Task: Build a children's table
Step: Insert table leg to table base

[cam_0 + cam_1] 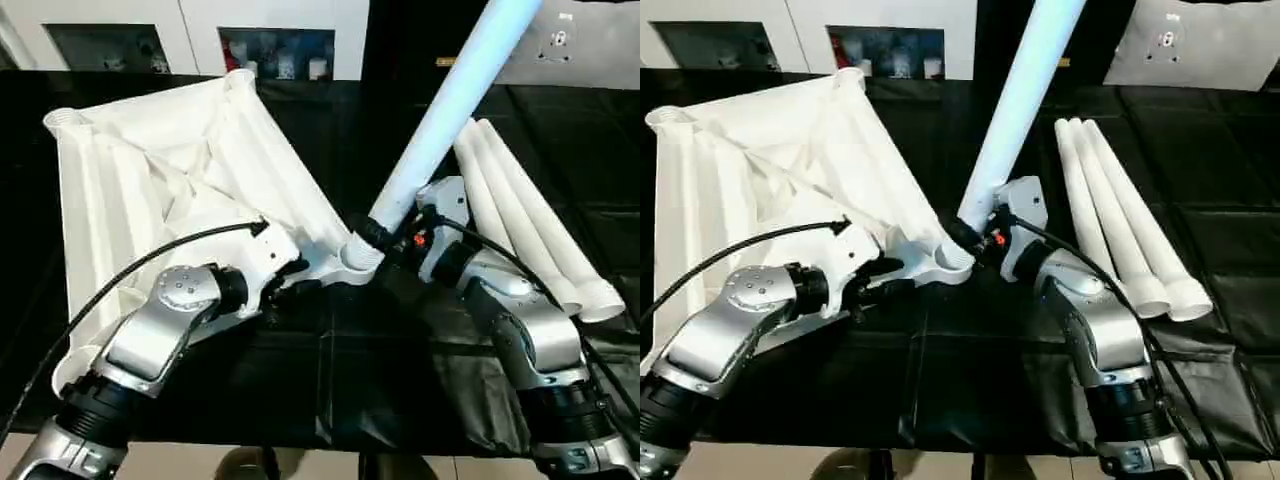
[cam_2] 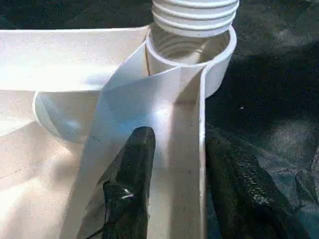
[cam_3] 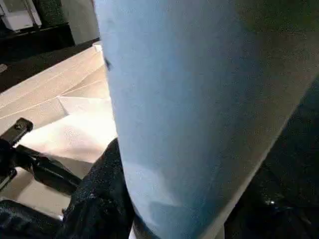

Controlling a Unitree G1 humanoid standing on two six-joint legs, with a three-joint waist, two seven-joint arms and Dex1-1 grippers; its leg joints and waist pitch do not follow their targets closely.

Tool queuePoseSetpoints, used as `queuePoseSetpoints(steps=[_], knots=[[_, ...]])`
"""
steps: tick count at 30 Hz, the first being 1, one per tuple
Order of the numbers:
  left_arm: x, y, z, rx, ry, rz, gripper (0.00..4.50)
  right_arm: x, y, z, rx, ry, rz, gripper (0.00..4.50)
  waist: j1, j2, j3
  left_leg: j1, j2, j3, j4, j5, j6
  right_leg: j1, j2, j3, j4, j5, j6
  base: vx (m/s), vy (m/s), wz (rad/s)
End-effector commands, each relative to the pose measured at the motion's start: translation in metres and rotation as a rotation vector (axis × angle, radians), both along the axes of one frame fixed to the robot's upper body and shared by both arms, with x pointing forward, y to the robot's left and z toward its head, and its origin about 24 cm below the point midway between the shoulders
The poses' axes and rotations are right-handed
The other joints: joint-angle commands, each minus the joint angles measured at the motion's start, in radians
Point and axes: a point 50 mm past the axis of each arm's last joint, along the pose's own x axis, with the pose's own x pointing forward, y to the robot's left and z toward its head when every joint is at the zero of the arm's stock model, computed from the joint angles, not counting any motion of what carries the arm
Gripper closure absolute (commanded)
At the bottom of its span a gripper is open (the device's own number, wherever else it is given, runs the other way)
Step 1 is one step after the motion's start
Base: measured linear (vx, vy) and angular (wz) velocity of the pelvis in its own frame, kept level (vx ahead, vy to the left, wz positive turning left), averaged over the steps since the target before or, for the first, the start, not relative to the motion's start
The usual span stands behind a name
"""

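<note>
- Left wrist view is giving you the closest look: the left gripper [image 2: 172,164] is straddling the thin white side wall of the upturned square white plastic tabletop [image 1: 150,170], one black finger [image 2: 130,174] inside the wall and the other outside. The jaws look only loosely set around it, so the top could be sliding or twisting if you are pushing hard on the leg.
- Just beyond those fingers, the threaded end of the long tapered white tubular leg [image 1: 450,105] is sitting at the mouth of the round corner socket [image 2: 199,55], with several threads showing. The leg is leaning, so you are risking a crossed thread or a jam if you are turning it at this tilt.
- Right gripper [image 1: 985,240] is clamping the leg low down, near the socket. With so much of the leg above the grip, it could be slipping or levering the corner up off the black-covered work table [image 1: 970,380].
- Further off on your right, three spare white legs [image 1: 1120,210] are lying side by side on the black cover, well apart from the socket; a swing of your right forearm could be rolling them away.
</note>
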Motion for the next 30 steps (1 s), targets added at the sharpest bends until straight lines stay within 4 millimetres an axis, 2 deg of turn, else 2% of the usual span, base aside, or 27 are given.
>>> queuePoseSetpoints(steps=[1,2,6,11,17,22,24,26,27,29,30], knots=[[-0.004,0.002,-0.008,0.028,0.037,-0.018,3.14,-0.003,0.001,0.002,-0.003,-0.014,0.014,2.6,0.001,0.007,-0.069,0.019,0.068,-0.024,-0.072,-0.084,0.058,0.059,-0.081,0.047,-0.061,-0.027,-0.273,0.0,0.0,0.0],[-0.004,0.002,-0.009,0.026,0.039,-0.021,3.21,-0.003,0.001,0.002,-0.004,-0.014,0.015,2.6,0.002,0.008,-0.075,0.02,0.068,-0.024,-0.07,-0.08,0.057,0.062,-0.081,0.046,-0.06,-0.022,-0.275,0.0,0.0,0.0],[-0.011,0.001,-0.014,0.044,0.093,-0.06,3.5,-0.003,0.002,0.001,-0.007,-0.012,0.016,2.6,0.002,0.008,-0.074,0.018,0.067,-0.023,-0.07,-0.063,0.063,0.061,-0.08,0.046,-0.056,0.017,-0.283,0.0,0.0,0.0],[-0.007,0.004,-0.015,0.072,0.093,-0.035,4.0,-0.004,0.001,0.0,-0.013,-0.011,0.017,2.6,0.003,0.011,-0.078,0.017,0.066,-0.024,-0.068,-0.053,0.067,0.064,-0.08,0.045,-0.054,0.025,-0.287,0.0,0.0,0.0],[-0.006,0.005,-0.014,0.102,0.087,-0.049,4.5,-0.004,0.001,0.0,-0.018,-0.009,0.019,2.6,0.003,0.011,-0.076,0.02,0.067,-0.023,-0.07,-0.087,0.05,0.062,-0.081,0.047,-0.06,-0.025,-0.28,0.0,0.0,0.0],[-0.005,0.008,-0.019,0.162,0.077,-0.066,4.5,-0.003,0.005,-0.005,-0.076,0.037,0.062,2.6,0.002,0.011,-0.076,0.019,0.066,-0.025,-0.07,-0.075,0.057,0.064,-0.078,0.045,-0.058,0.002,-0.282,0.0,0.0,0.0],[-0.003,0.007,-0.016,0.147,0.054,-0.072,4.5,0.0,0.008,-0.007,-0.106,0.064,0.085,2.6,0.001,0.01,-0.073,0.019,0.065,-0.024,-0.071,-0.089,0.054,0.063,-0.079,0.045,-0.061,-0.024,-0.279,0.0,0.0,0.0],[-0.002,0.002,-0.008,0.106,-0.001,-0.151,4.5,0.002,0.011,-0.008,-0.144,0.083,0.127,2.6,-0.001,0.0,-0.069,0.023,0.066,-0.022,-0.074,-0.129,0.042,0.059,-0.08,0.048,-0.071,-0.113,-0.264,0.0,0.0,0.0],[-0.002,0.001,-0.008,0.104,-0.004,-0.164,4.5,0.002,0.011,-0.008,-0.148,0.086,0.134,2.6,0.0,0.004,-0.069,0.024,0.067,-0.023,-0.074,-0.132,0.04,0.059,-0.082,0.049,-0.069,-0.12,-0.263,0.0,0.0,0.0],[-0.004,-0.003,-0.005,0.125,-0.037,-0.268,4.5,0.001,0.013,-0.008,-0.16,0.126,0.184,2.6,-0.001,-0.005,-0.068,0.022,0.067,-0.023,-0.075,-0.129,0.04,0.059,-0.081,0.049,-0.07,-0.132,-0.252,0.0,0.0,0.0],[-0.005,-0.003,-0.005,0.124,-0.04,-0.287,4.5,0.001,0.013,-0.008,-0.162,0.138,0.197,2.6,0.001,0.0,-0.07,0.024,0.067,-0.023,-0.075,-0.113,0.044,0.058,-0.081,0.049,-0.067,-0.114,-0.248,0.0,0.0,0.0]])
